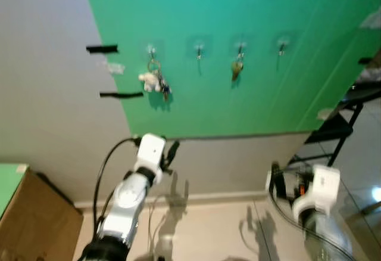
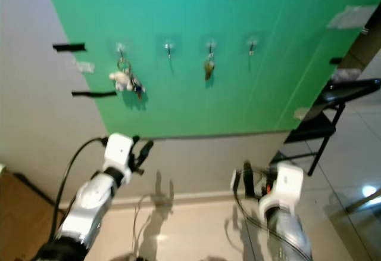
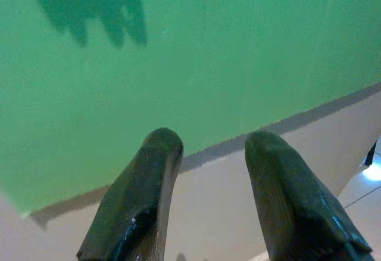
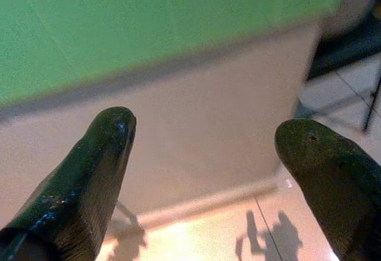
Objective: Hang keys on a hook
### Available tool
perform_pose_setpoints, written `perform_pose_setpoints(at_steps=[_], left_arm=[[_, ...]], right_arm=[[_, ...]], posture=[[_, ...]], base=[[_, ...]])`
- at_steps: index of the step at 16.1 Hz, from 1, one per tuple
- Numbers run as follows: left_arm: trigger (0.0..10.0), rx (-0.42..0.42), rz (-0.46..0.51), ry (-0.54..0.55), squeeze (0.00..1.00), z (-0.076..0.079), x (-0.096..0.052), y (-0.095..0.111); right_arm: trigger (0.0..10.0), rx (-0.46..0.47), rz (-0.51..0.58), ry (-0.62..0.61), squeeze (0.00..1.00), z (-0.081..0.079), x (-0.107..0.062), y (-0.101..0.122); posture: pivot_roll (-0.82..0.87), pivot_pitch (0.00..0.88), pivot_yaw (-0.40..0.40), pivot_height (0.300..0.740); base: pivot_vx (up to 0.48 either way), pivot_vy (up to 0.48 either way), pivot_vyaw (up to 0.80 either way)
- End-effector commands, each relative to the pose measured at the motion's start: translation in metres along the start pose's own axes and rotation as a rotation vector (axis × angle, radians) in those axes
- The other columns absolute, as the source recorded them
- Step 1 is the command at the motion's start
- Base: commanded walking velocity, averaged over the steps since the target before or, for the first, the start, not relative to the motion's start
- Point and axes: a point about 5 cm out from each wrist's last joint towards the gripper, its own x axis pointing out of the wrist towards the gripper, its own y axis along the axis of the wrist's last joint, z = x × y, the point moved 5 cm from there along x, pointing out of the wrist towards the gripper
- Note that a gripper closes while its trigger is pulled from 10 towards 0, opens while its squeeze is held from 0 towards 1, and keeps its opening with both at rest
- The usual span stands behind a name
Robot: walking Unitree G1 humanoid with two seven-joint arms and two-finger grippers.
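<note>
You have a green panel (image 1: 250,58) on the wall carrying a row of four small hooks. The leftmost hook (image 1: 152,51) already holds a bunch of keys (image 1: 156,79) with a small white charm on the ring; the third hook (image 1: 240,50) holds a smaller dark key item (image 1: 236,70). The second hook (image 1: 199,50) and the fourth hook (image 1: 281,47) are bare. Judged from this, the hanging appears complete, or nearly so: the keys hang free on their hook, touched by neither arm, and what remains, if anything, is to draw clear. Your left gripper (image 1: 169,154) sits below the panel's lower edge, well apart from the keys and under them; its fingers (image 3: 143,201) stand parted with nothing between them, pointed at the panel's lower border. Your right gripper (image 2: 247,183) is lower and further to the right, near the floor line, likewise well apart from any hook; its fingers (image 4: 89,171) are spread wide and hold nothing. A black chair (image 1: 339,118) stands at the right, and a cardboard box (image 1: 30,219) at the lower left. The head views are slightly blurred, so finer detail of the ring's seating on the hook cannot be confirmed.
</note>
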Motion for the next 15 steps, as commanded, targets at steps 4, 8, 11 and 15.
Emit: perform_pose_setpoints(at_steps=[4, 8, 11, 15], left_arm=[[10.0, -0.027, -0.043, 0.019, 0.0, 0.001, -0.009, -0.007], [10.0, -0.058, -0.047, 0.023, 0.0, 0.002, -0.009, -0.005], [10.0, -0.07, -0.043, 0.029, 0.0, 0.0, -0.009, -0.003], [10.0, -0.008, -0.034, 0.018, 0.0, -0.005, -0.002, 0.002]], right_arm=[[10.0, -0.007, 0.05, 0.045, 0.0, -0.009, 0.006, 0.01], [10.0, -0.006, 0.074, 0.099, 0.0, -0.018, 0.016, 0.021], [10.0, -0.012, 0.08, 0.123, 0.0, -0.025, 0.023, 0.025], [10.0, -0.02, 0.083, 0.136, 0.0, -0.028, 0.028, 0.026]], posture=[[-0.16, 0.0, 0.011, 0.722], [-0.15, 0.0, 0.007, 0.722], [-0.14, 0.0, 0.006, 0.722], [-0.14, 0.0, 0.005, 0.722]], base=[[0.0, 0.0, 0.0], [-0.246, 0.264, 0.0], [0.0, 0.452, 0.67], [0.0, 0.471, 0.59]])
